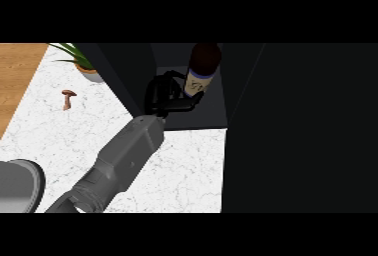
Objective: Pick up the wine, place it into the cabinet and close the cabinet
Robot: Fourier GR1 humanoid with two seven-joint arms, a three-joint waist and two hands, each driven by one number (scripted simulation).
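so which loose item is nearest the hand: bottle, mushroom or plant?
The bottle, upright inside the cabinet beside the left hand; the others sit farther left.

Dark wine bottle (204, 62), white-and-blue label; my black hand (167, 98); black cabinet (295, 125); white marbled counter (184, 170); brown mushroom (68, 99).

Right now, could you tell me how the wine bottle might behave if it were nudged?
The wine bottle looks tall and narrow, so it would probably tip rather than slide. It appears rigid, likely glass, hence breakable. Once down, its round body might roll inside the cabinet.
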